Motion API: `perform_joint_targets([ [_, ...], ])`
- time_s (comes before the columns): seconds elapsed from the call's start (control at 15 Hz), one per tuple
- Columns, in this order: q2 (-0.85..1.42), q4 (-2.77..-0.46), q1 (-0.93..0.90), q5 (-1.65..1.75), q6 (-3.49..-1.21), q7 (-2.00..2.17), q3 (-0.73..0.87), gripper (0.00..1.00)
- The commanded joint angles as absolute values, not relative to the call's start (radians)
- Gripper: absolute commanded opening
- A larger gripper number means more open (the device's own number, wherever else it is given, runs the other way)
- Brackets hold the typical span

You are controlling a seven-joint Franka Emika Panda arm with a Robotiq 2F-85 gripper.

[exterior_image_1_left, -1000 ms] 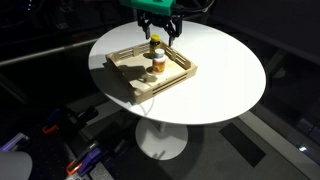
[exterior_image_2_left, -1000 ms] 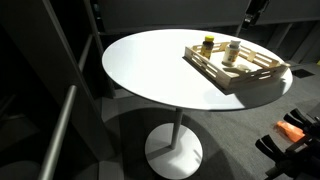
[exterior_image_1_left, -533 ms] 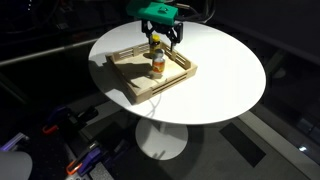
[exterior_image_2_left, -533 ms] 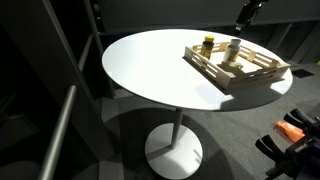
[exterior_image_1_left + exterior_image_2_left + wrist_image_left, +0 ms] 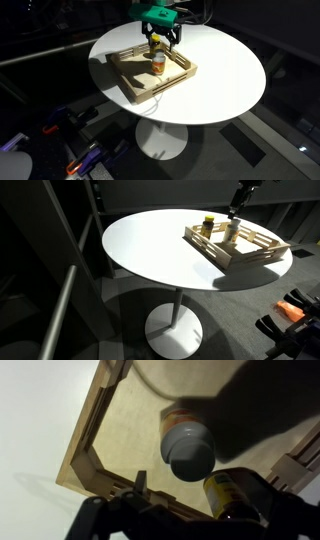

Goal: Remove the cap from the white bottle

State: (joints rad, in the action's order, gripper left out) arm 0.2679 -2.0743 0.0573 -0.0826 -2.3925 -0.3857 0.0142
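The white bottle (image 5: 157, 64) with an orange band stands upright in the wooden tray (image 5: 135, 85); it also shows in an exterior view (image 5: 232, 232). Its whitish cap (image 5: 190, 456) sits on top and looks grey in shadow in the wrist view. My gripper (image 5: 163, 38) hangs open and empty just above the bottles, apart from them; in an exterior view (image 5: 237, 202) it is over the white bottle. In the wrist view the gripper (image 5: 208, 488) comes in from the bottom, with the cap a little beyond the fingertips.
A slightly smaller dark bottle with a yellow cap (image 5: 208, 225) stands in the same tray, close to the white one; its yellow label (image 5: 222, 493) shows between my fingers. The tray has raised wooden rails (image 5: 92, 430). The round white table (image 5: 225, 70) surrounds it.
My gripper has come down and moved in over the tray toward the bottles. It stays open. The bottles and tray have not moved.
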Motion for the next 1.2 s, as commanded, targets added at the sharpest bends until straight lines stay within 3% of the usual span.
perform_joint_targets([
  [0.0,0.275,-2.056,0.067,-0.061,-2.379,-0.373,0.004,1.00],
  [0.6,0.278,-2.065,0.063,-0.039,-2.386,-0.350,0.009,1.00],
  [0.73,0.279,-2.065,0.062,-0.037,-2.386,-0.349,0.009,0.94],
  [1.0,0.279,-2.065,0.062,-0.035,-2.384,-0.346,0.010,0.66],
  [1.13,0.275,-2.067,0.062,-0.032,-2.382,-0.345,0.010,0.70],
])
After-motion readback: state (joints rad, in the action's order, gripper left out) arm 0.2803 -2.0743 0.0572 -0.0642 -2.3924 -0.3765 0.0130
